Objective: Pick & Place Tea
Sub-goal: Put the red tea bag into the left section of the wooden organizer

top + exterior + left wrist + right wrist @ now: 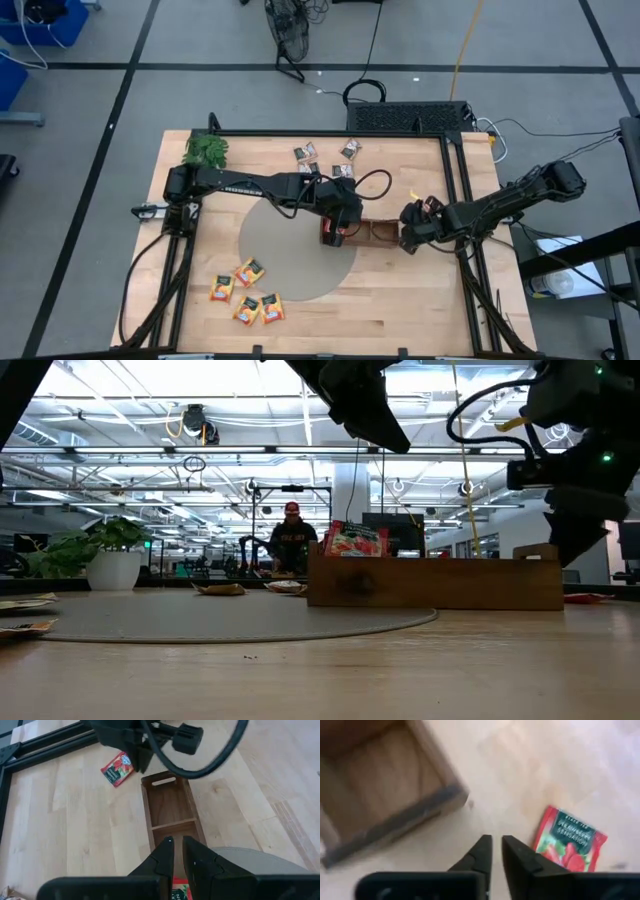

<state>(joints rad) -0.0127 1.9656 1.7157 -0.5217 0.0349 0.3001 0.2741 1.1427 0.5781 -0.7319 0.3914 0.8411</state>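
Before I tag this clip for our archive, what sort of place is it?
Probably a large robotics lab or industrial hall: grey tiled floor with cables, a wooden table in a black frame, and exposed ceiling trusses over workbenches behind.

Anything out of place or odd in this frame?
One red tea sachet lies alone on the bare wood beyond the end of the tray, beside the right gripper, instead of in a compartment. Other red sachets stand in the tray's far end. Otherwise nothing stands out.
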